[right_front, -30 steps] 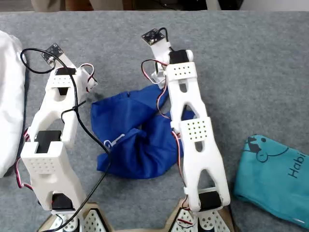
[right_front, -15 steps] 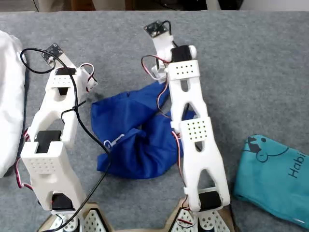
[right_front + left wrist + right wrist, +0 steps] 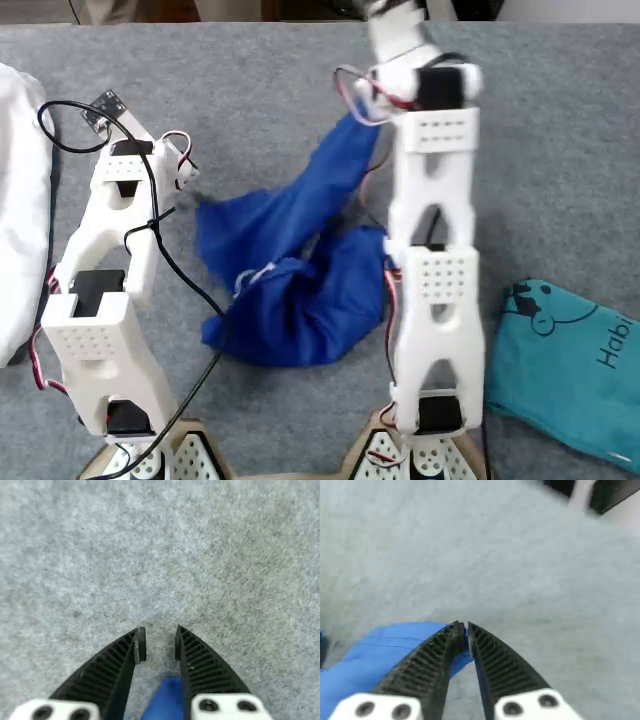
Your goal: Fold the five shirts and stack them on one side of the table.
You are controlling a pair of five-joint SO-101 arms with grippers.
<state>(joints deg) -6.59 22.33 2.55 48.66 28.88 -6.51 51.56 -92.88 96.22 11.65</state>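
High view: the blue shirt (image 3: 290,300) lies bunched in the middle of the desk (image 3: 560,150), one corner raised toward the far side by the right gripper (image 3: 466,627), pinched on its edge. The left gripper (image 3: 157,641), narrowly parted near a blue scrap, should clamp firmly before both spread the cloth flat.

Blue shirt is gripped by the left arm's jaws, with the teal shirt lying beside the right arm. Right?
Not quite. It is the right gripper that holds the blue shirt: the right wrist view shows its jaws shut on the blue cloth, while the left gripper has its jaws apart. The teal shirt does lie beside the right arm.
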